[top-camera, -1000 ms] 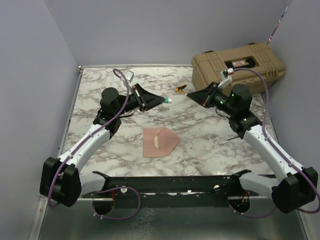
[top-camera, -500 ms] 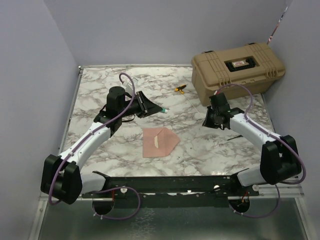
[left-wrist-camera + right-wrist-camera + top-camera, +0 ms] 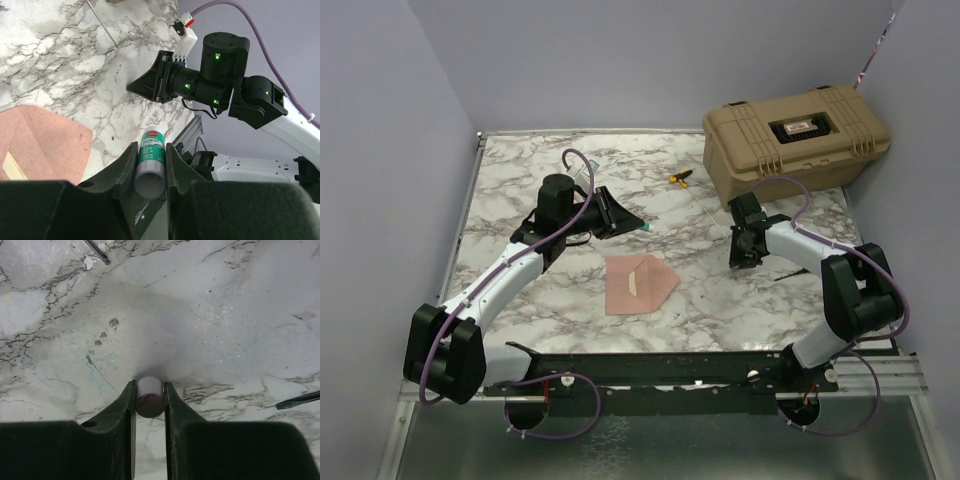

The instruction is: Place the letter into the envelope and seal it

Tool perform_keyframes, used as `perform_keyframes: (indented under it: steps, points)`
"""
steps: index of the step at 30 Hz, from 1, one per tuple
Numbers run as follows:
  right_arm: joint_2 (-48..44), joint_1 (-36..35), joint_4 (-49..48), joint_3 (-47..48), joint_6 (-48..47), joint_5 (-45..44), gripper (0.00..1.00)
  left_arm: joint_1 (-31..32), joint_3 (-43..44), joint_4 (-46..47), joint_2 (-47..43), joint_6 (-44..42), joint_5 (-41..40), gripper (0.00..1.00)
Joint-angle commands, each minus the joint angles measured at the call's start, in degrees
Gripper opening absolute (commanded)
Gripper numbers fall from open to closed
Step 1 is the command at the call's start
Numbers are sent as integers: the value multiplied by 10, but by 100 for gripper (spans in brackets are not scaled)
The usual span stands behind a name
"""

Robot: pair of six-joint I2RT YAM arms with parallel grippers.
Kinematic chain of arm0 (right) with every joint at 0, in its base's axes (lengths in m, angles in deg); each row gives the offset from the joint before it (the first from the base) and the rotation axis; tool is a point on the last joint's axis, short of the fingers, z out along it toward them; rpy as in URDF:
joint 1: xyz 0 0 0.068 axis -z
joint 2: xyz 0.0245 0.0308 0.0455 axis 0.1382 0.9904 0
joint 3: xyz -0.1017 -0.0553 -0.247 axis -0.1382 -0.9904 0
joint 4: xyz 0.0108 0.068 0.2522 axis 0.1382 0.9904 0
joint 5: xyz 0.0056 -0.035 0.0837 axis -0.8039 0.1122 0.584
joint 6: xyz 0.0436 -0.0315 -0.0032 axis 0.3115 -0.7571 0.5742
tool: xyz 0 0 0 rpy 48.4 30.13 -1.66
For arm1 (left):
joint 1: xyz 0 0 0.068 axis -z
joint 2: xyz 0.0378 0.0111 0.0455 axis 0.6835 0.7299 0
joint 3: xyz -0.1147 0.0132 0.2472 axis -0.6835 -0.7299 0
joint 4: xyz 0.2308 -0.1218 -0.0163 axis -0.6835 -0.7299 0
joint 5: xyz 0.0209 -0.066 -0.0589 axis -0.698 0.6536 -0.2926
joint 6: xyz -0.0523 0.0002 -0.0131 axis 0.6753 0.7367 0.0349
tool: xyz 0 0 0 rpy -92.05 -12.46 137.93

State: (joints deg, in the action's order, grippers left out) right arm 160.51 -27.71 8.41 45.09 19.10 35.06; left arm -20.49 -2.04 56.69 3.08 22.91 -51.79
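So, quick status check on the envelope job. The envelope (image 3: 625,285) lies flat in the middle of the table (image 3: 520,170), in the lower centre of the overhead view, with its pointed flap open toward the right. There's a pale strip (image 3: 635,283) lying across it near the fold. I can't spot the letter as a separate sheet anywhere, so my guess is it's already tucked inside, but the pictures don't prove it.

The left hand (image 3: 628,218) sits just above and left of the envelope in the overhead view, clamped on a glue stick (image 3: 150,170) with a green label, its tip poking out toward the right. Not touching the paper, though it's close by.

The right hand (image 3: 149,385) is over at the centre right of the overhead frame, well apart from the envelope, pointing down at bare marble and pinching a small white cylinder (image 3: 149,399) with some pinkish marks on it. Looks like the glue stick's cap to me, can't swear to it.

So as I read it, the insert part is probably done and the seal part isn't. What's left is glue on the flap, then fold it over and press it down. The tan case (image 3: 798,140) in the upper right isn't involved.
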Motion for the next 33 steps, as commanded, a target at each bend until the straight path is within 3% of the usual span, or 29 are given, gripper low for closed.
perform_keyframes:
  steps: [1,7,17,25,29,33]
  points:
    - [6,2,2,8,-8,-21,18,3,1,-3,0,-12,-12,0]
    - [13,2,6,10,-11,-15,32,2,-1,-5,-2,-14,-15,0]
    - [-2,2,23,23,-13,-3,40,3,4,-6,1,-14,-14,0]
    - [-143,2,73,57,-18,-1,61,16,10,-8,8,-24,5,0]
    - [-236,1,1,52,-96,189,67,42,24,-9,23,-34,33,0]
    - [-309,0,-136,15,-140,454,68,69,33,-9,28,-43,47,0]
